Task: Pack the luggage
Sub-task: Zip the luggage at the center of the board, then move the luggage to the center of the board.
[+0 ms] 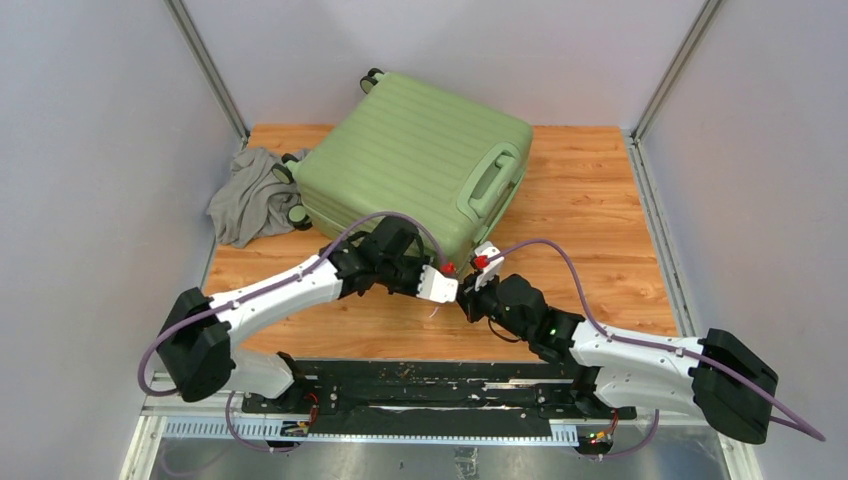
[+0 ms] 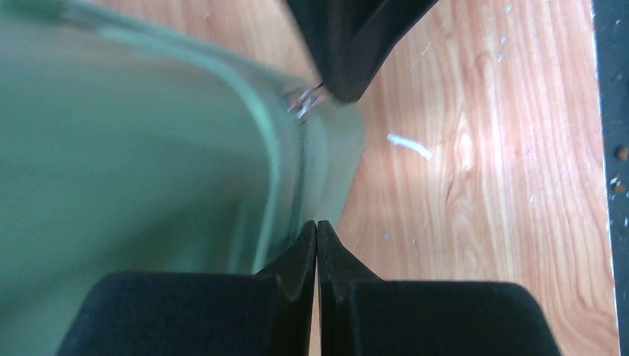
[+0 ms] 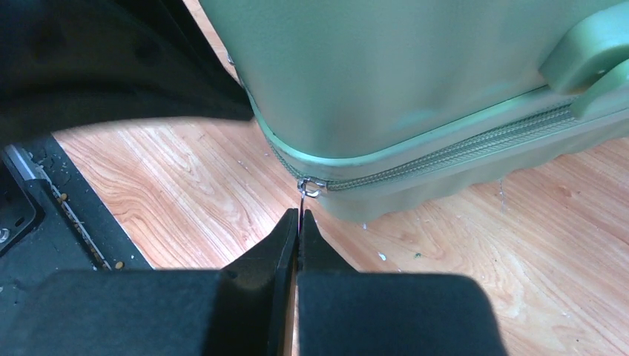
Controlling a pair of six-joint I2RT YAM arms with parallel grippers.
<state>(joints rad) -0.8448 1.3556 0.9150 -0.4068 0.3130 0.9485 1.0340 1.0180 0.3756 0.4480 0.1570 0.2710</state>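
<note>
Pressed tight together, the 2 black fingers (image 3: 267,252) of the right gripper (image 3: 299,216) fill the bottom of its wrist view. Their tips pinch the thin metal zipper pull (image 3: 306,189) hanging from the slider at the near corner of the luggage (image 3: 386,74). From that slider the closed zipper (image 3: 445,152) runs right along the light-green shell, passing under a moulded handle (image 3: 586,59). Just beside the same rounded corner, the left gripper (image 2: 317,226) has its tips pressed together as well, with nothing visible between them. Seen from above, both arms reach in to meet at the luggage's near edge. It lies flat and closed on the wooden table (image 1: 600,200), turned at an angle, with its wheels (image 1: 372,78) toward the far left. 1 crumpled grey cloth (image 1: 250,195) lies against its left side.
</note>
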